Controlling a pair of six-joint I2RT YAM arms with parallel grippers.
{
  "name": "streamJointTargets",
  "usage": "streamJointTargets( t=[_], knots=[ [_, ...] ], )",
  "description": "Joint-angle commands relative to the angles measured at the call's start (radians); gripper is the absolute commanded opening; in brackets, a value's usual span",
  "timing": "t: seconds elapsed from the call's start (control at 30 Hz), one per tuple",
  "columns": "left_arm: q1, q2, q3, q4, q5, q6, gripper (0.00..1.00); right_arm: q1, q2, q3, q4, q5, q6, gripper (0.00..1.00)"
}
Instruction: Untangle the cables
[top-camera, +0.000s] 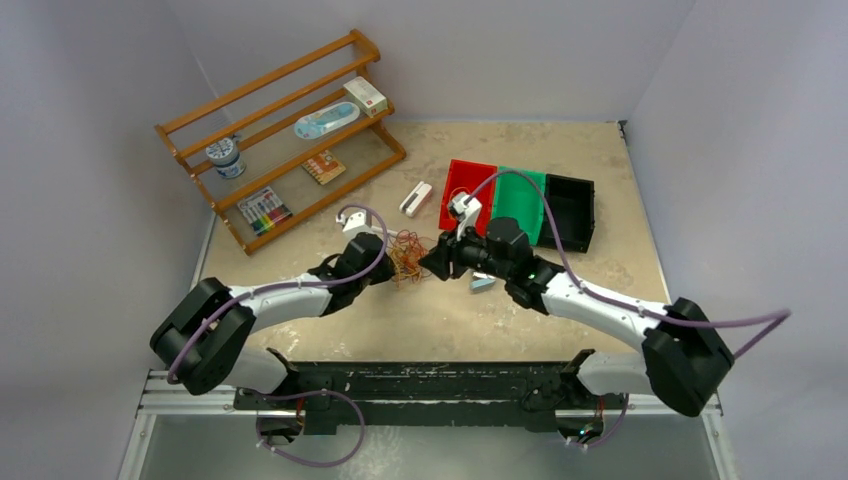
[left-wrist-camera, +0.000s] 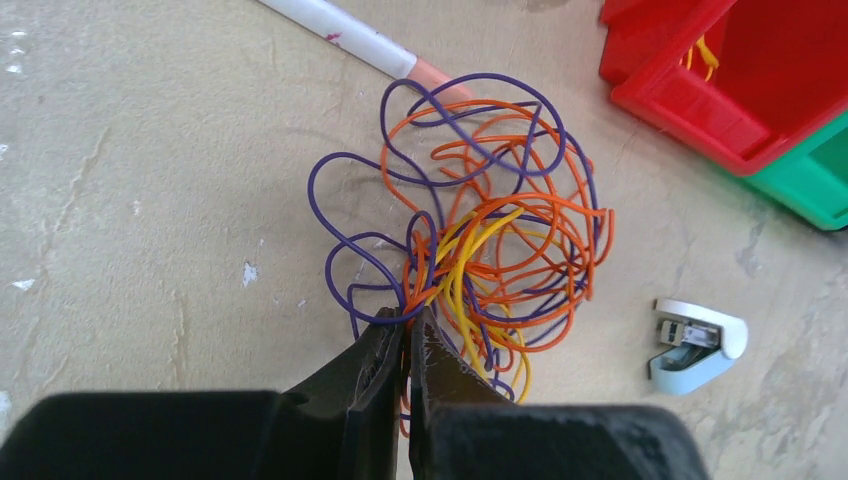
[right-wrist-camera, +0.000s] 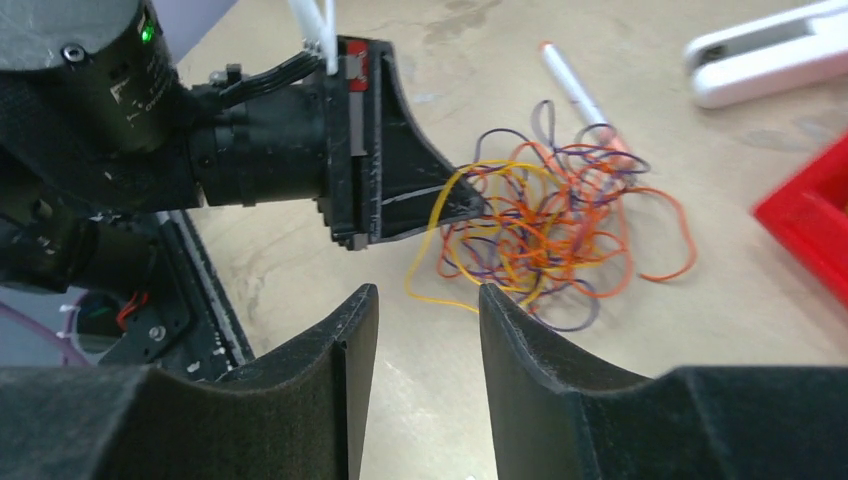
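Observation:
The cables (top-camera: 406, 256) are one loose tangle of thin orange, purple and yellow wires on the table between my two grippers. In the left wrist view the tangle (left-wrist-camera: 480, 235) lies just ahead of my left gripper (left-wrist-camera: 408, 318). Its jaws are pressed together on orange and purple strands at the tangle's near edge. My left gripper (top-camera: 386, 260) sits at the tangle's left side. My right gripper (top-camera: 432, 262) sits at its right side. In the right wrist view my right gripper (right-wrist-camera: 428, 292) is open and empty, just short of a yellow loop of the tangle (right-wrist-camera: 545, 225).
Red (top-camera: 468, 182), green (top-camera: 520, 198) and black (top-camera: 568, 210) bins stand behind the right arm. A wooden rack (top-camera: 280, 140) stands at the back left. A white pen (left-wrist-camera: 345, 32) lies beyond the tangle. A small white and blue clip (left-wrist-camera: 695, 345) lies to its right.

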Motion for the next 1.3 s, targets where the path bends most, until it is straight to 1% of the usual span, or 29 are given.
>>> streamJointTargets(
  t=[0.0, 0.13, 0.37, 0.5, 0.7, 0.8, 0.87, 0.93, 0.97, 1.0, 1.03, 1.1, 1.13, 1.27],
  knots=[
    [0.008, -0.059, -0.022, 0.053, -0.076, -0.115, 0.00, 0.038, 0.077, -0.027, 0.261, -0.073, 0.048, 0.46],
    [0.007, -0.069, -0.025, 0.054, -0.090, -0.143, 0.00, 0.048, 0.172, -0.037, 0.371, -0.101, 0.053, 0.48],
    [0.008, -0.066, -0.018, 0.057, -0.081, -0.135, 0.00, 0.059, 0.311, -0.015, 0.473, -0.140, 0.062, 0.53],
    [0.008, -0.060, -0.021, 0.068, -0.073, -0.134, 0.00, 0.061, 0.372, 0.012, 0.500, -0.152, 0.068, 0.55],
    [0.008, -0.058, -0.019, 0.077, -0.064, -0.124, 0.00, 0.062, 0.456, 0.044, 0.518, -0.109, 0.068, 0.55],
    [0.007, -0.056, -0.014, 0.077, -0.060, -0.121, 0.00, 0.062, 0.503, 0.069, 0.535, -0.114, 0.068, 0.54],
    [0.007, -0.056, -0.012, 0.075, -0.063, -0.119, 0.00, 0.062, 0.528, 0.082, 0.549, -0.110, 0.075, 0.50],
    [0.008, -0.057, -0.011, 0.068, -0.069, -0.115, 0.00, 0.062, 0.535, 0.076, 0.569, -0.088, 0.084, 0.40],
    [0.007, -0.059, -0.011, 0.064, -0.073, -0.114, 0.00, 0.062, 0.528, 0.070, 0.569, -0.077, 0.085, 0.33],
    [0.008, -0.061, -0.011, 0.057, -0.077, -0.112, 0.00, 0.062, 0.518, 0.065, 0.565, -0.072, 0.085, 0.29],
    [0.009, -0.064, -0.011, 0.048, -0.086, -0.110, 0.00, 0.062, 0.501, 0.058, 0.562, -0.063, 0.082, 0.19],
    [0.011, -0.073, -0.011, 0.026, -0.104, -0.107, 0.00, 0.062, 0.458, 0.041, 0.548, -0.041, 0.074, 0.05],
    [0.015, -0.082, -0.012, 0.012, -0.114, -0.105, 0.00, 0.062, 0.431, 0.032, 0.531, -0.040, 0.073, 0.00],
    [0.026, -0.121, -0.020, -0.054, -0.170, -0.096, 0.00, 0.061, 0.296, 0.010, 0.441, 0.022, 0.069, 0.00]
  ],
)
